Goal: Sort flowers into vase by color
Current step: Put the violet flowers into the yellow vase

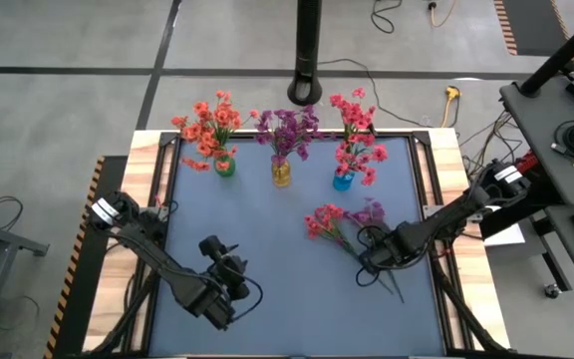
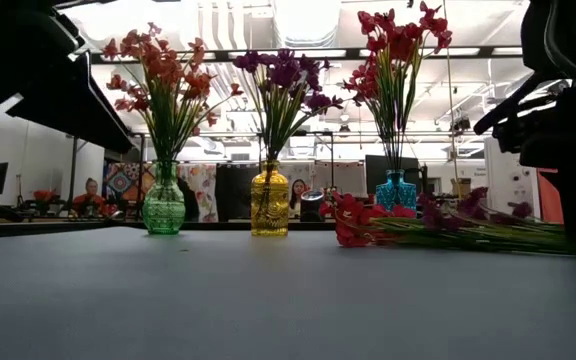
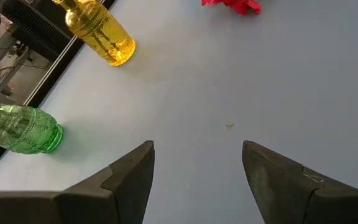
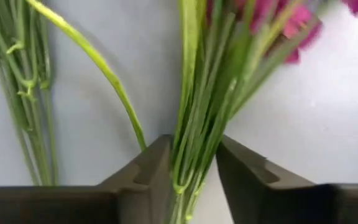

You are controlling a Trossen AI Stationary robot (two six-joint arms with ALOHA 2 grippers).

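Three vases stand along the table's far side: a green vase point(image 1: 225, 166) with orange-red flowers, a yellow vase point(image 1: 281, 173) with purple ones, and a blue vase point(image 1: 343, 180) with pink-red ones. Two loose sprays lie on the mat, a pink-red spray point(image 1: 324, 221) and a purple spray point(image 1: 370, 210), with their stems running toward the near right. My right gripper point(image 1: 368, 261) is down over those stems and closing on one bundle. My left gripper point(image 3: 197, 146) is open above bare mat at the near left point(image 1: 213, 245). My right gripper is closing on a bundle of thin green stems point(image 4: 194, 158) between its two fingers, partway down from the pink blossoms point(image 4: 291, 28). The fingers come from above and lie across the stems. In the low view the sprays point(image 2: 438, 232) lie flat on the table.
A second group of green stems point(image 4: 23, 81) lies just beside that bundle, apart from the fingers. Bare mat stretches between the two arms point(image 1: 277, 269). The room beyond the far edge holds people and screens.
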